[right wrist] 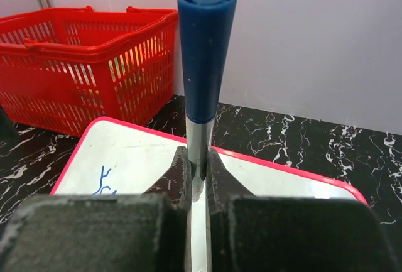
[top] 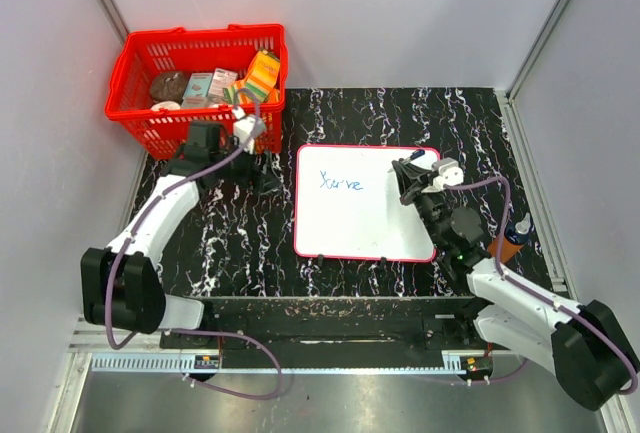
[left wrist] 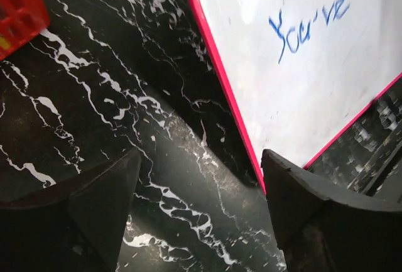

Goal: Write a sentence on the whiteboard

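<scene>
The whiteboard [top: 360,223] lies flat on the black marbled table, white with a thin red frame. On it, blue handwriting [top: 341,183] reads "You've", the part of the sentence that shows. My right gripper [top: 412,175] hovers over the board's upper right area, shut on a marker [right wrist: 205,52] with a silver barrel and blue end pointing up. My left gripper [top: 262,168] is just left of the board. In the left wrist view it [left wrist: 201,159] is open with only table between the fingers, and its right finger [left wrist: 301,196] is at the board's red edge [left wrist: 226,96].
A red basket [top: 140,63] with packets and tins stands at the back left, close behind my left arm. An orange and blue item [top: 510,243] stands right of the board beside my right arm. Grey walls close in the table on three sides.
</scene>
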